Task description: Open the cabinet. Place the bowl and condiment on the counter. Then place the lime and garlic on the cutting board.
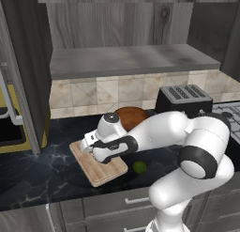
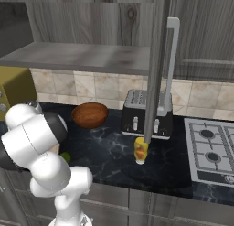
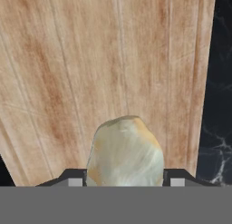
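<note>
The off-white garlic [image 3: 126, 155] sits between my two finger tips, my gripper [image 3: 124, 181] shut on it just above the tan cutting board [image 3: 90, 73]. From the left base, my gripper [image 1: 87, 145] is low over the board's [image 1: 107, 173] far left end. The green lime [image 1: 139, 167] lies on the black counter [image 1: 37, 170] just right of the board, also seen as the lime [image 2: 65, 157] beside my arm. The brown bowl [image 1: 132, 116] [image 2: 89, 114] rests on the counter behind my arm. The yellow condiment [image 2: 140, 150] stands before the toaster. The cabinet [image 1: 131, 59] is open, its shelf bare.
A black toaster [image 1: 183, 100] [image 2: 145, 113] stands at the back right. The stove [image 2: 210, 149] is on the far right. The open right cabinet door [image 2: 157, 60] hangs edge-on above the condiment, and the left door [image 1: 26, 62] juts out at the left. Grey drawers run below the counter.
</note>
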You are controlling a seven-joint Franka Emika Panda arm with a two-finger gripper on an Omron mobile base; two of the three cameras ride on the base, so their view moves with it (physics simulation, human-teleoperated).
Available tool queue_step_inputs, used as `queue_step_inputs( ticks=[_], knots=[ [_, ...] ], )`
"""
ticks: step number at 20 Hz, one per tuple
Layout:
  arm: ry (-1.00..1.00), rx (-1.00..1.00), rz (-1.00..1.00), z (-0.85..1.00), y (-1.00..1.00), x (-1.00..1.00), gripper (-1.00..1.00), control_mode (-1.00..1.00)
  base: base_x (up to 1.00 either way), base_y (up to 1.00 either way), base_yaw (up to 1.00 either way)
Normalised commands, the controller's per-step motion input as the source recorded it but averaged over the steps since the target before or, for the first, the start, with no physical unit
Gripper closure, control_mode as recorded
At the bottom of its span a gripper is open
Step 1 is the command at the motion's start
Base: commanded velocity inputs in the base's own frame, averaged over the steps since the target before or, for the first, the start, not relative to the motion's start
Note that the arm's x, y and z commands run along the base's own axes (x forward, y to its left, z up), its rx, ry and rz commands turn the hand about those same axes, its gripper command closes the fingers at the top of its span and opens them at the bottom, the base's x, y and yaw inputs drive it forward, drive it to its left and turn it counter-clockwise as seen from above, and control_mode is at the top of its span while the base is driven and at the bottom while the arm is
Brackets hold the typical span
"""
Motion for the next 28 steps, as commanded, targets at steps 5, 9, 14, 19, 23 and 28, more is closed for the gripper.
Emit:
queue_step_inputs(
  ticks=[5,9,14,19,23,28],
  knots=[
    [0.00,0.00,0.03,-0.08,0.00,0.02,1.00,-1.00,0.00,0.00,0.00],
    [0.00,0.00,0.03,-0.05,0.00,0.06,-1.00,-1.00,0.00,0.00,0.00],
    [0.00,0.00,0.03,-0.03,0.00,0.03,-1.00,-1.00,0.00,0.00,0.00],
    [-0.05,0.00,0.01,0.00,0.00,0.12,-1.00,-1.00,0.00,0.00,0.00],
    [-0.09,0.00,0.00,0.16,0.00,0.06,-1.00,-1.00,0.00,0.00,0.00],
    [-0.06,0.00,0.00,0.49,0.00,0.00,-1.00,-1.00,0.00,0.00,0.00]
  ],
)
